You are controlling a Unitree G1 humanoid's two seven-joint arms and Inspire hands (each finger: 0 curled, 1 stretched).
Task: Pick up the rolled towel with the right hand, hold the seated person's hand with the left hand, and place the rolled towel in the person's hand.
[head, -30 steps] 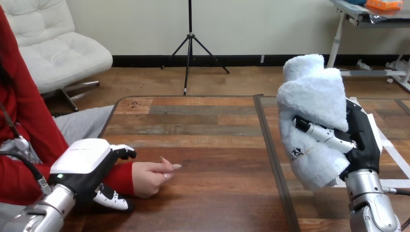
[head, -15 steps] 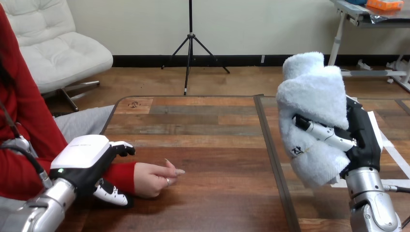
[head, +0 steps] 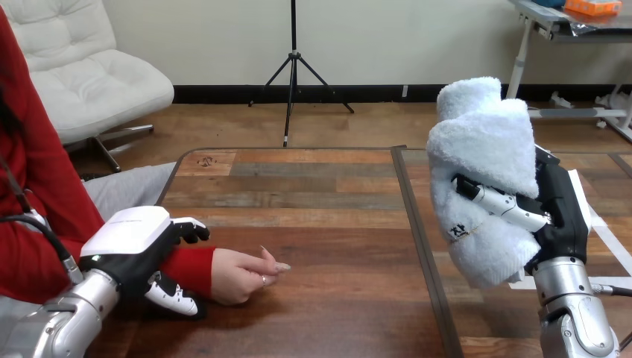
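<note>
While the left hand (head: pixel 134 252) is open around the person's wrist (head: pixel 191 269), the right hand (head: pixel 559 216) holds the rolled towel (head: pixel 484 142) aloft.
Fingers and thumb stand apart round that red-sleeved wrist; the person's hand (head: pixel 240 276), on the table (head: pixel 335 216), has slid slightly inward. The towel, gripped upright, sits as before.
</note>
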